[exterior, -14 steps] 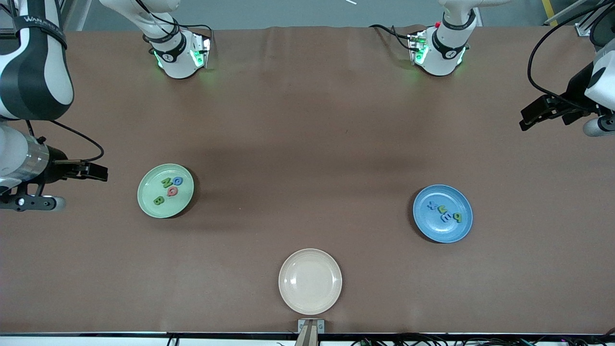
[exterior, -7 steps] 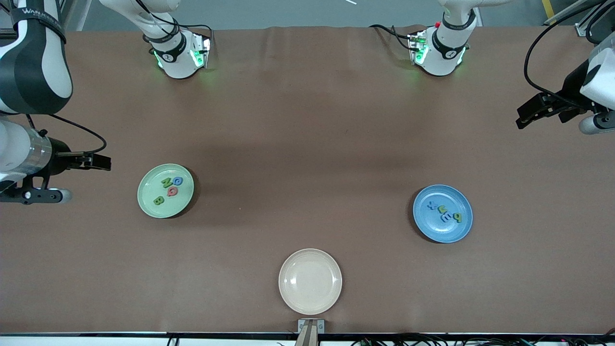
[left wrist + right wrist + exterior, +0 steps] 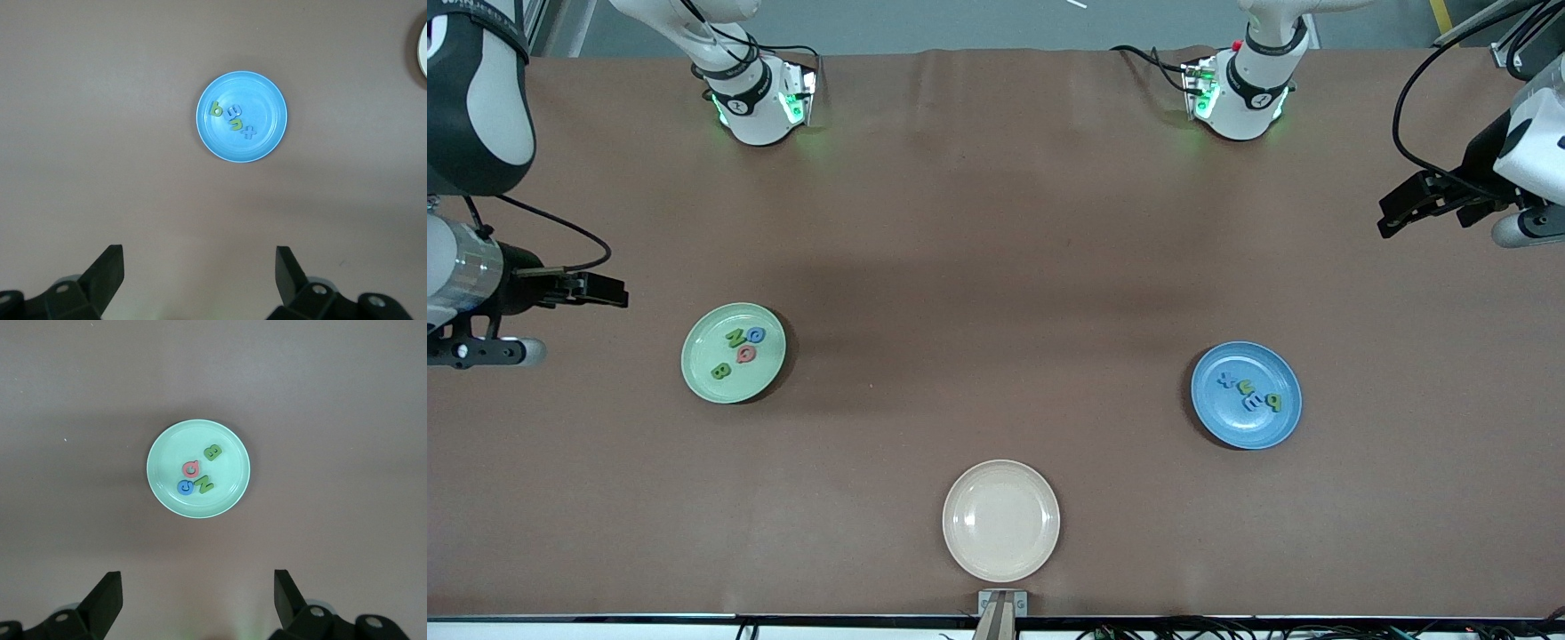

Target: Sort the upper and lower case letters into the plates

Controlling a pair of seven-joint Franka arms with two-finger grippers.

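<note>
Here we log both arms drawn out to the table ends, each held up over bare tabletop. The right gripper hangs at the right arm's end with fingers spread and empty; the left gripper at the left arm's end likewise, fingers spread wide. Four letters lie in the green plate; four more letters lie in the blue plate. A cream plate sits nearest the front camera, between them. Individual letter shapes on the blue plate are hard to read.
</note>
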